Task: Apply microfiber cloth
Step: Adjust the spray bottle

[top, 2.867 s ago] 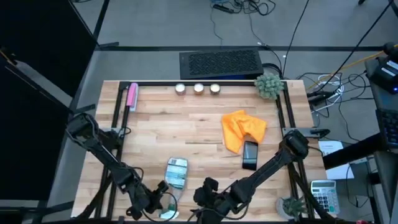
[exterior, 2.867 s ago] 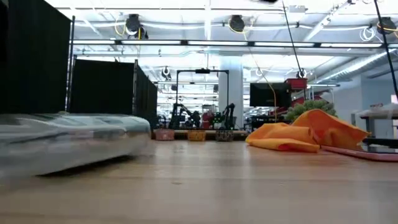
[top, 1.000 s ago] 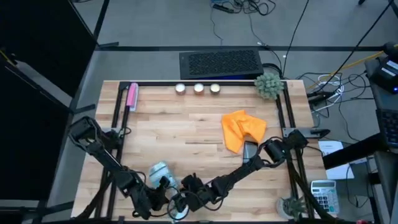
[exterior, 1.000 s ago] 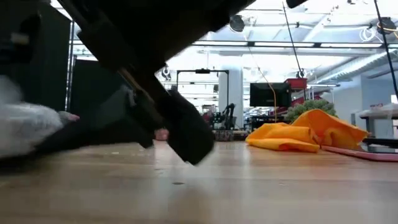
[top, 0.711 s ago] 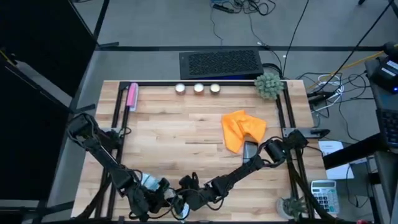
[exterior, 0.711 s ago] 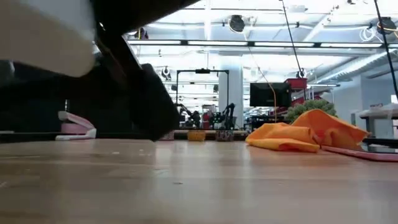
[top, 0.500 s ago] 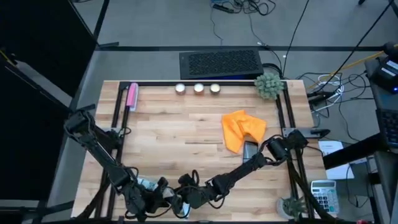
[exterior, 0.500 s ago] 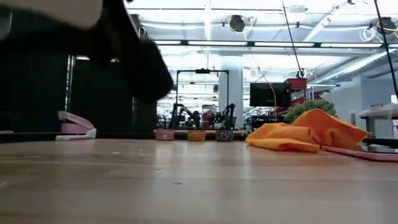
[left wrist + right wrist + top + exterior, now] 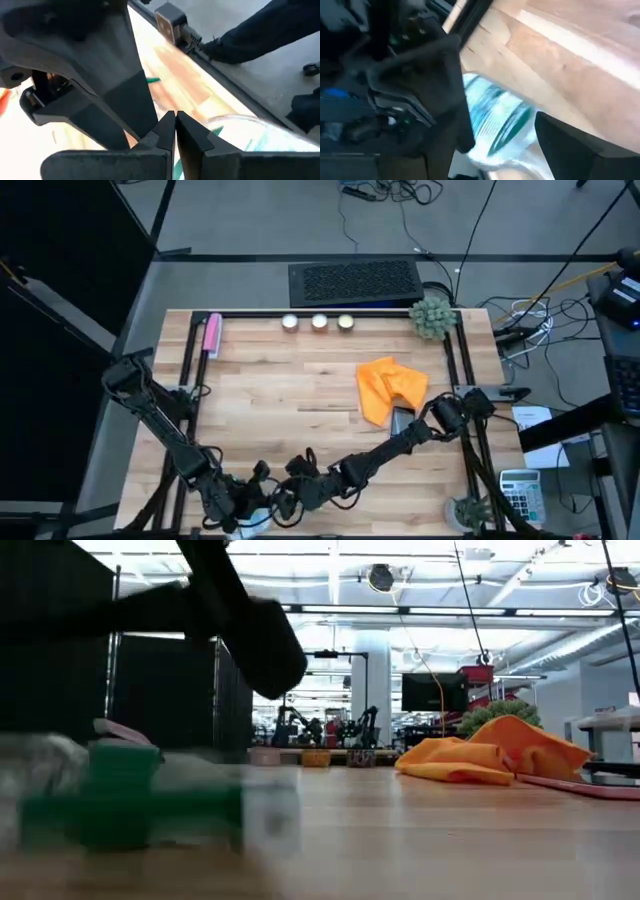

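Note:
The orange microfiber cloth [image 9: 390, 388] lies crumpled on the table's right half, also seen in the low view [image 9: 490, 760], with a black phone [image 9: 400, 418] at its near edge, partly under my right arm. No gripper is near the cloth. Both grippers are at the near edge. My left gripper [image 9: 250, 507] is shut, fingertips together [image 9: 175, 122]. My right gripper [image 9: 283, 502] is open [image 9: 502, 132]. A clear plastic bottle [image 9: 250, 523] with a green label lies on its side on the table [image 9: 150, 810], between the right gripper's spread fingers in the right wrist view [image 9: 495, 120]. My right gripper has the bottle between its spread fingers in the right wrist view; I cannot tell whether either finger touches it. My left gripper's shut fingers stand beside the bottle [image 9: 250, 135], and no touch shows.
A pink stick-shaped object [image 9: 212, 335] lies at the far left. Three small round lights [image 9: 318, 322] and a green plant [image 9: 432, 317] stand along the far edge. A black frame rail [image 9: 300, 314] rims the table. A person's dark leg [image 9: 260, 30] shows beyond the near edge.
The bottle was held up off the table a second ago. It has come down and now lies on its side by the near edge, blurred by motion. Both grippers have stayed at the near edge with it.

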